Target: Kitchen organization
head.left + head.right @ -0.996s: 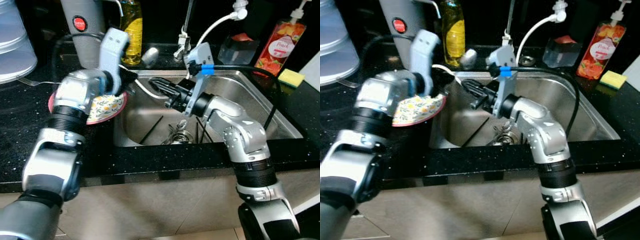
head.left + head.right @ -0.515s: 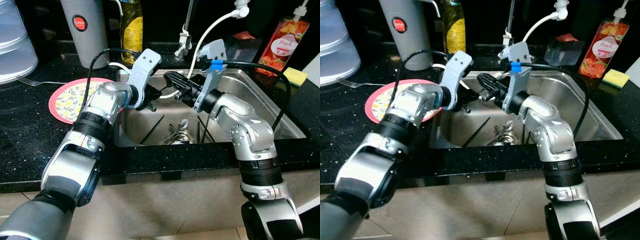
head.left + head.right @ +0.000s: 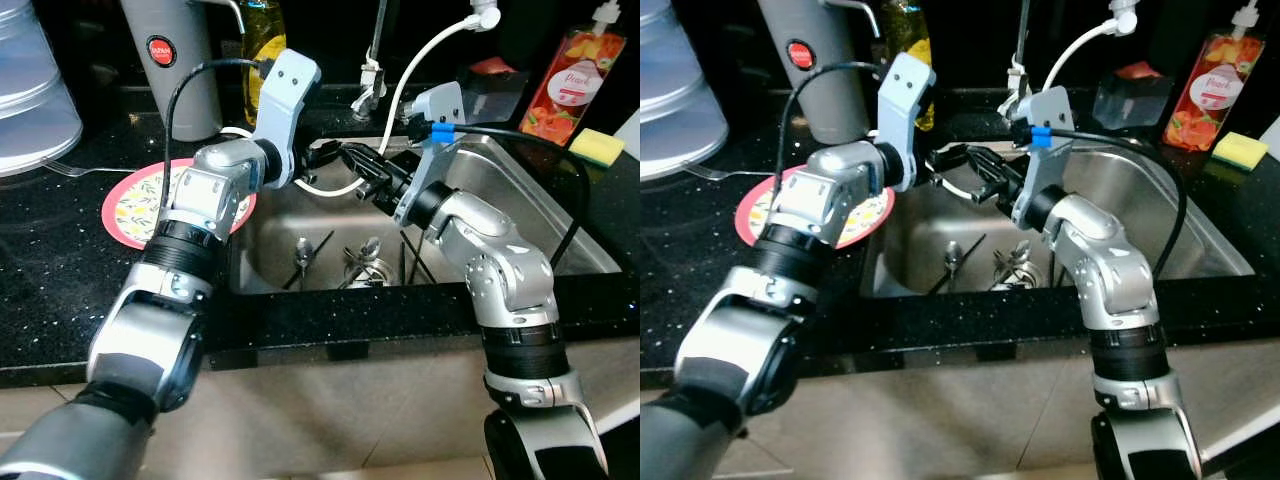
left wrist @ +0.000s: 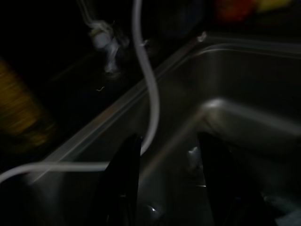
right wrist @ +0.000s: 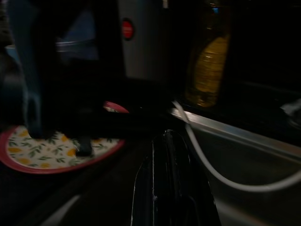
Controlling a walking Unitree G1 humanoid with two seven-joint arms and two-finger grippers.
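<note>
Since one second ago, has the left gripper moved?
Yes. The left gripper went from above the floral plate to over the sink, near the right gripper.

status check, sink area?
Left end effector open, over sink. Right end effector shut, empty, facing it. Plate on counter. White hose draped between them.

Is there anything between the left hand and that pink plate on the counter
Nothing visible blocks it. The pink plate lies flat on the black counter left of the sink, partly hidden by the left forearm. The left hand is over the sink's back corner, beside the white hose.
</note>
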